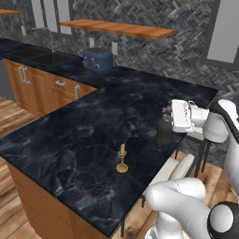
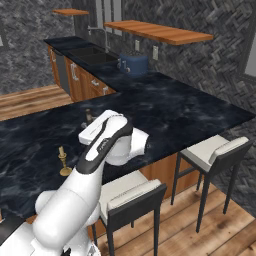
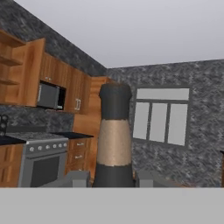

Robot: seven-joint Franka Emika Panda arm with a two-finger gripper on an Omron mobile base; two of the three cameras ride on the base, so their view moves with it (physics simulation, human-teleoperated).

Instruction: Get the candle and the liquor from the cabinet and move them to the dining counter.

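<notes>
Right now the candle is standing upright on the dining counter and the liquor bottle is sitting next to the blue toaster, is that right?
Not quite. The candle does stand upright on the dining counter, but the liquor bottle is not by the toaster. The hand view shows its neck rising between the jaws of the gripper, which the left base view shows held over the counter's near edge.

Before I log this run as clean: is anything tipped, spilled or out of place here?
Nothing stands out. The candle stands upright on the dining counter, and the liquor sits upright between the fingers.
</notes>
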